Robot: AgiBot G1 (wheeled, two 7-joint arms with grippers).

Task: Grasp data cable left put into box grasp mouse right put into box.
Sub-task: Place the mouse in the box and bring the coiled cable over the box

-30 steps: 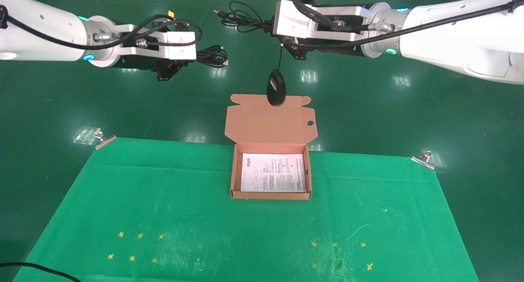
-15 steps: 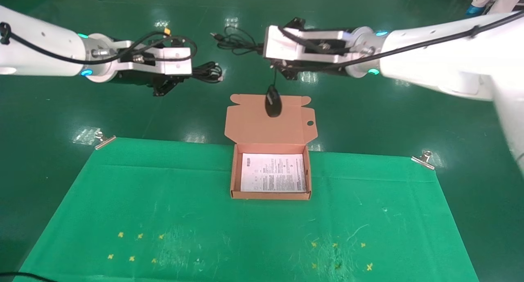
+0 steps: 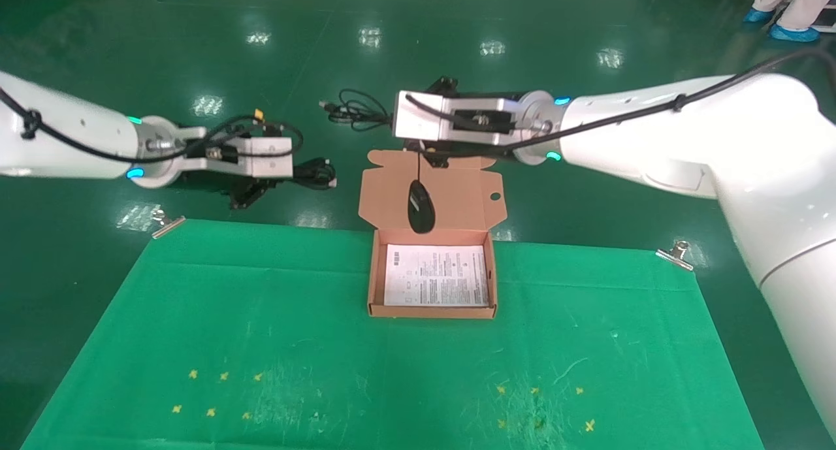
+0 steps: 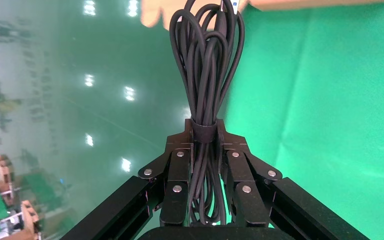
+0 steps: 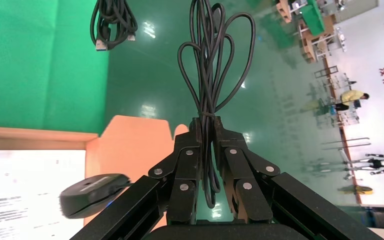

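Right gripper [image 5: 205, 131], on a long white arm reaching in level from the right, hangs above the far edge of the green cloth worktop [image 3: 196, 319], over the raised flap lid, its black fingers [image 5: 230, 160] pinched on the looped thin black cord [image 5: 211, 65] of the small black oval computer mouse [image 3: 420, 206]. That mouse dangles on its cord in front of the flap, just above the far wall of the shallow orange-brown cardboard box [image 3: 372, 273], touching nothing else. Left gripper [image 4: 204, 131], on its own white arm stretched level from the left, sits beyond the worktop's far edge, left of the box, closed on the slim bundle of black data cable [image 4: 205, 60], whose loops stick out toward the box. The box rests at the middle of the far edge, open, with a white printed leaflet [image 3: 436, 275] flat inside. Metal clips [image 3: 675, 254] pin the cloth's far corners. Around the worktop lies a glossy dark green floor [image 3: 588, 189] with lamp reflections.
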